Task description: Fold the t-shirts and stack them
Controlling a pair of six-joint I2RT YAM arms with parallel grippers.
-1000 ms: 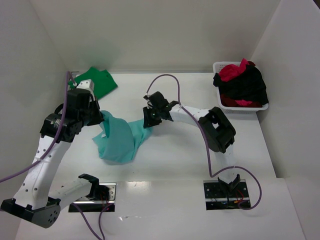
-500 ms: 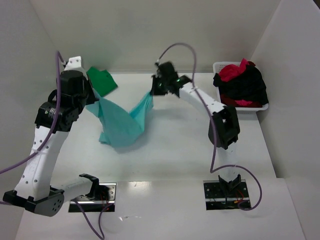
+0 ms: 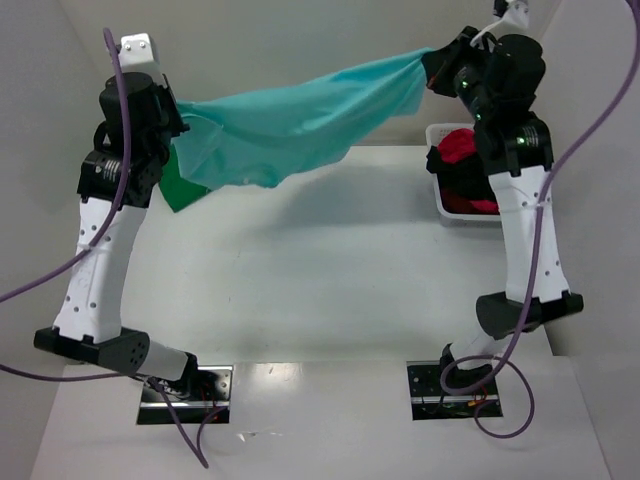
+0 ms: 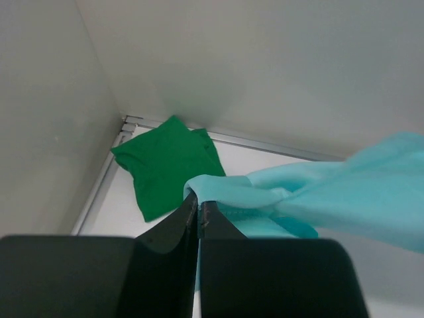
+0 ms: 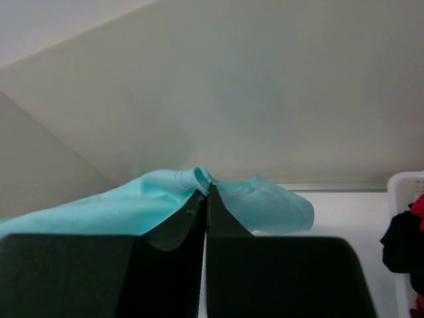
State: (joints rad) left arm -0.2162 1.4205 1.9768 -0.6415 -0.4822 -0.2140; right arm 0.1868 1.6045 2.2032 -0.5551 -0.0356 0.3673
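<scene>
Teal t-shirt (image 3: pixel 300 125) aloft, left gripper (image 4: pixel 199 207) and right gripper (image 5: pixel 207 193) tight on it; green t-shirt (image 4: pixel 165 162), basket (image 5: pixel 402 199) below

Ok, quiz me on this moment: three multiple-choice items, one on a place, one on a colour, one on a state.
1. Where does the dark green t-shirt lie?
A. In the far left corner of the table
B. Between the arm bases
C. At the near right edge

2. What colour is the held t-shirt?
A. Red
B. Black
C. Light teal

3. How is the held t-shirt kept?
A. Draped over one arm
B. Stretched in the air between the left hand and the right hand
C. Folded flat

Key: 1 A, the left wrist view shows it by the corner walls. 2 C, the cloth is aqua in every view. 3 B, each shut hand pinches one end above the table.
</scene>
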